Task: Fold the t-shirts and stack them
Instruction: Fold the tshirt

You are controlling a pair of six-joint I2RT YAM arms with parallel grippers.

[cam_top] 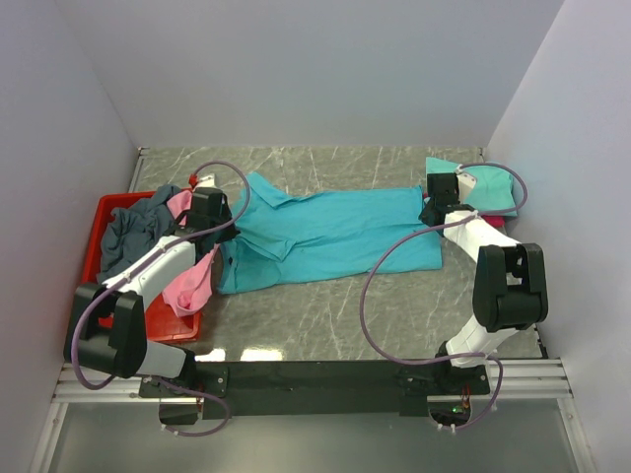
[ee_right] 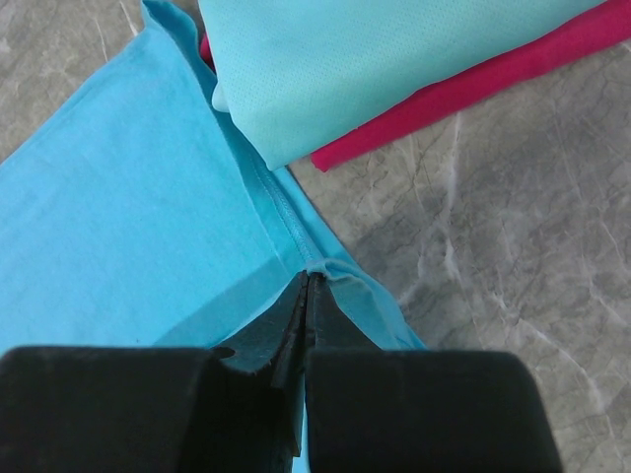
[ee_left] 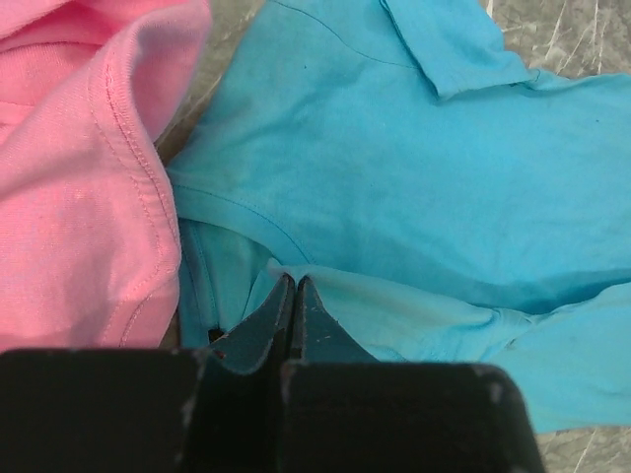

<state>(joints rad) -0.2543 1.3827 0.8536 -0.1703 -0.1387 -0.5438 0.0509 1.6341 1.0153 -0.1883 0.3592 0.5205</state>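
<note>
Left gripper (ee_left: 295, 283), right gripper (ee_right: 305, 280) pinch turquoise shirt (cam_top: 325, 233)

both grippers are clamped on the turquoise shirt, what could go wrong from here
The right gripper pinches only the thin hem of the turquoise shirt, so it may slip free on lifting. The folded mint-green shirt on the crimson shirt lies against that hem and could get dragged. The pink shirt lies beside the left gripper and might be snagged.
</note>
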